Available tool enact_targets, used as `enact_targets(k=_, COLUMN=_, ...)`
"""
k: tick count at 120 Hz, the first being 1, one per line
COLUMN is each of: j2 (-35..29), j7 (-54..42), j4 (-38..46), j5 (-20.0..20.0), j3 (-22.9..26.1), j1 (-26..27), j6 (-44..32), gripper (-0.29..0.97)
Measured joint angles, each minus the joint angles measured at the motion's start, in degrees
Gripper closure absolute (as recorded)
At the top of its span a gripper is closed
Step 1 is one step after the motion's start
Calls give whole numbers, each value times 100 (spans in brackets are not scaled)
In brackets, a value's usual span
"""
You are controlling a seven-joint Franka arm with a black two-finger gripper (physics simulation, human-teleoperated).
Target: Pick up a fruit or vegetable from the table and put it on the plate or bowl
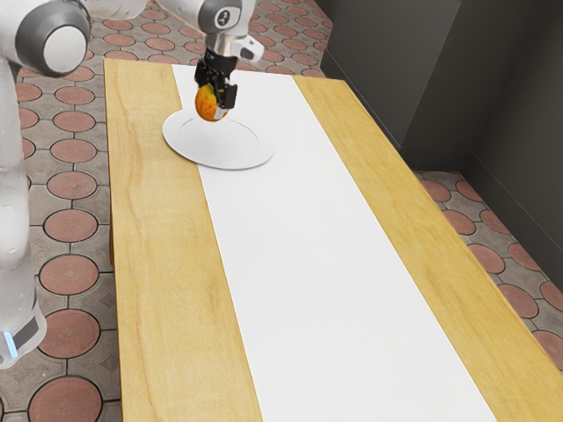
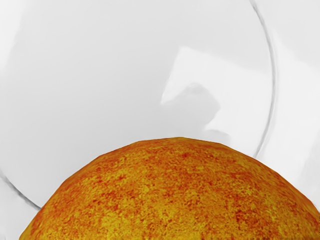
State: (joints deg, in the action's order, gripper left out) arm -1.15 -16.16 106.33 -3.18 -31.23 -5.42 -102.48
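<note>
Orange fruit [image 1: 209,104] | upper left, over white plate [image 1: 230,151] | fingers [image 1: 229,94] clamped across its middle | likely firm, light (round, could slip)

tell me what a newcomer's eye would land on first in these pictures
The mottled orange fruit stands out first, clamped in the black gripper just above the white plate near the far end of the table. Next comes the broad white runner along the wooden top. In the wrist view the fruit looms large under the hand, with the plate below it.
</note>
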Motion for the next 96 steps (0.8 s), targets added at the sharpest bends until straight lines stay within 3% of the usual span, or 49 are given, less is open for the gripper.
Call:
enact_targets(k=44, j2=970, j7=-688, j4=-683, j5=536, j3=-74, j1=-378, j6=-538, gripper=26)
enact_targets(k=57, j2=991, j7=-877, j4=-689, j5=632, j3=-69, j1=-372, j6=-638, gripper=9)
enact_targets(k=96, j2=967, j7=-1318, j4=-680, j5=799, j3=-43, j1=-386, j6=-710, gripper=1)
